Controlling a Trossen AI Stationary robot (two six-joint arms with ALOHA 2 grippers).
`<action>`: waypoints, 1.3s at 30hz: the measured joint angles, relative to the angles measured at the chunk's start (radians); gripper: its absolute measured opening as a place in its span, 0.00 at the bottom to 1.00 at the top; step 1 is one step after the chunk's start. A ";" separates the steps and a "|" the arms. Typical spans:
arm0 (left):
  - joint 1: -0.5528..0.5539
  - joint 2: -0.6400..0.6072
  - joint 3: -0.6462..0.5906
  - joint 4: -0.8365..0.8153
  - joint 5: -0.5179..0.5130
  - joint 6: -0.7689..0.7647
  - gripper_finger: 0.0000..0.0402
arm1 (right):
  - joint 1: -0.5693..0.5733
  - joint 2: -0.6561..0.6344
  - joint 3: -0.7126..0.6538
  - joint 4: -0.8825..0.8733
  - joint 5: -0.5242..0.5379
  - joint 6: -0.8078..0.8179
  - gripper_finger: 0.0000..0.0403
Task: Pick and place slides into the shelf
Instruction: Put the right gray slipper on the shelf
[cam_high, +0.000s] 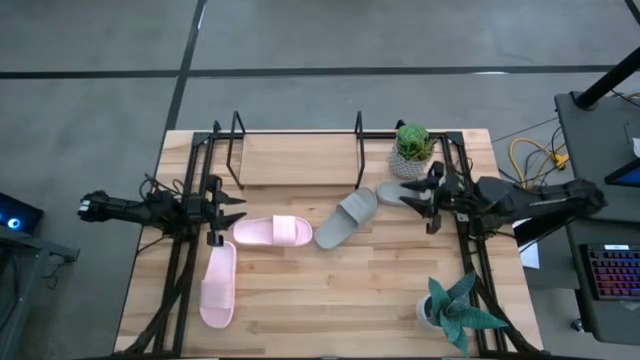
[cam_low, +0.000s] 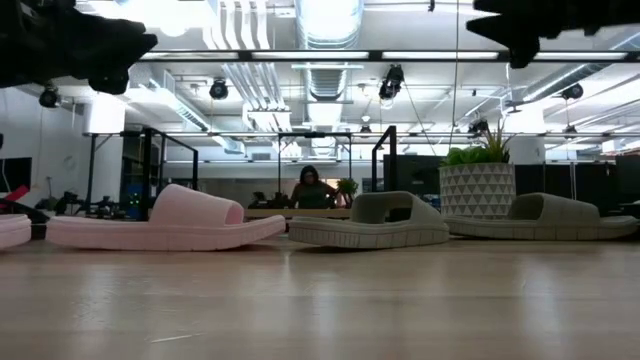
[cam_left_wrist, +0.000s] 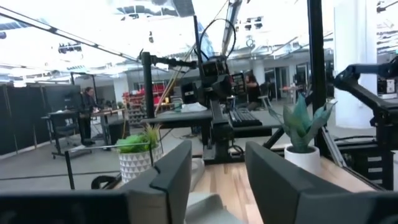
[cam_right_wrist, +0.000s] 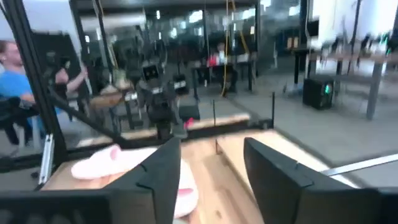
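Two pale pink slides lie flat on their soles at the table's left, one (cam_high: 272, 232) near the middle and one (cam_high: 218, 285) nearer the front. Two grey slides lie at the middle right, one (cam_high: 347, 218) slanted and one (cam_high: 395, 192) partly under my right gripper. The shelf (cam_high: 300, 150) stands at the far edge with nothing on it. My left gripper (cam_high: 232, 208) is open, raised above the table beside the first pink slide. My right gripper (cam_high: 412, 193) is open, raised over the far grey slide. The low view shows a pink slide (cam_low: 165, 225) and both grey slides (cam_low: 370, 222) (cam_low: 545, 217).
A green plant in a white patterned pot (cam_high: 412, 150) stands at the far right, beside the shelf's right loop. A teal plant in a white pot (cam_high: 455, 310) stands at the near right. Black side rails (cam_high: 185, 250) run along both table sides. People show in the room beyond.
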 joint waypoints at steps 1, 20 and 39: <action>0.000 0.001 0.000 0.000 0.000 0.000 0.35 | 0.000 0.034 0.045 -0.063 0.002 0.016 0.44; 0.000 0.028 -0.001 -0.007 -0.001 0.041 0.36 | 0.000 0.641 0.713 -1.163 0.206 0.790 0.48; 0.000 0.035 0.003 -0.021 -0.004 0.036 0.36 | -0.015 1.131 0.968 -1.686 0.234 1.097 0.48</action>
